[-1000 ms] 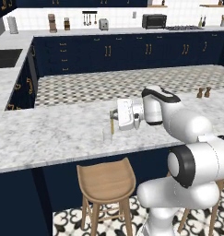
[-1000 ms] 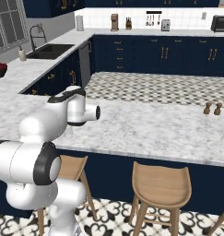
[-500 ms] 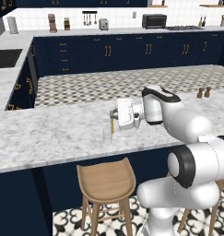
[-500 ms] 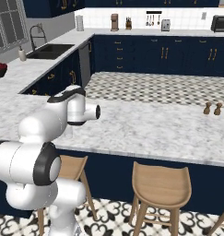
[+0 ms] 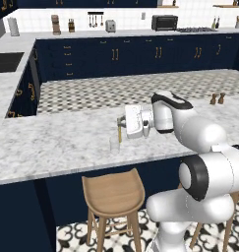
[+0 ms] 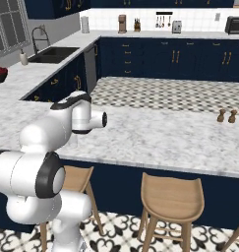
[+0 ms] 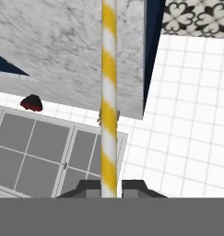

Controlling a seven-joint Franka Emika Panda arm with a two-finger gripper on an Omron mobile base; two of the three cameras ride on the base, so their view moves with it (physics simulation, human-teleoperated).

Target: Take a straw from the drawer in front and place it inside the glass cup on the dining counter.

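The white arm reaches out level over the marbled tabletop (image 5: pixel 57 142) of the dining counter, its wrist turned sideways so the claw (image 5: pixel 122 121) points toward nine o'clock in the left base view. The claw is pinched shut on the straw (image 5: pixel 120 134), which hangs down from it over the stone. In the hand view the straw (image 7: pixel 108 92) runs straight up from between the two dark finger tips (image 7: pixel 88 188), striped yellow and white, and the claw (image 7: pixel 109 190) is closed tight around its base. The glass cup (image 5: pixel 114 144) stands on the tabletop just below and slightly toward seven o'clock of the straw's lower end; it is so clear that I cannot tell whether the tip is inside the rim or just beside it. A wooden stool (image 5: pixel 113 194) sits under the overhang directly below the cup. Off toward three o'clock along the same tabletop, well apart from the arm, stand two small brown shakers (image 5: pixel 217 99). From the right base view the arm hides the claw, but the cup shows faintly just below the wrist.
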